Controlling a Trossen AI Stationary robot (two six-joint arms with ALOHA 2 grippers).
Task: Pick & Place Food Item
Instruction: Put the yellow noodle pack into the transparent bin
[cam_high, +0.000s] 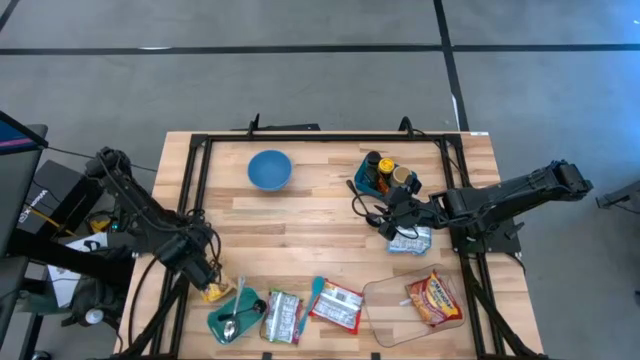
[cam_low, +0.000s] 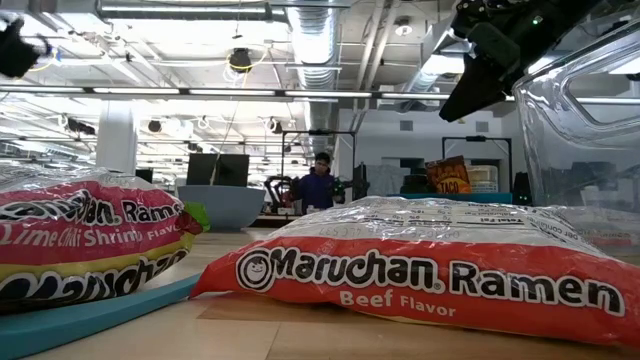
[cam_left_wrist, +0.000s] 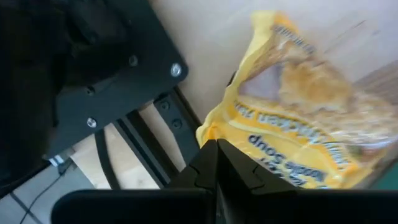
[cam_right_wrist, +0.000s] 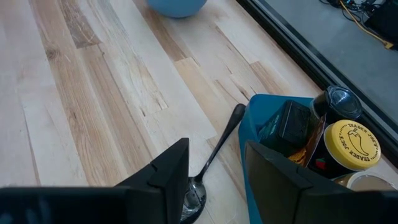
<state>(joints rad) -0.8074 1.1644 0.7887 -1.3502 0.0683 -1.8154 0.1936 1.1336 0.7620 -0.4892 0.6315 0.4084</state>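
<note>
Pale wooden planked surface edged by a black metal frame, set on grey floor; beyond it, seen from the low view, an open hall with exposed ducts, strip lights and a person standing far off.

Left fingers pressed fully together at the surface's near left corner, holding nothing, above the edge of a crinkly yellow soup packet, which lies against the black frame just beside a teal plate carrying a metal spoon.

Right fingers parted about halfway, holding nothing, poised above the bowl of a dark-handled spoon lying on the wood, beside a blue tray of dark bottles, one with a yellow lid.

Round blue bowl toward the far side, well apart from both arms. Glossy red ramen packets along the near edge; one more inside a clear rounded plastic container at near right. Silvery packet under the right arm.
</note>
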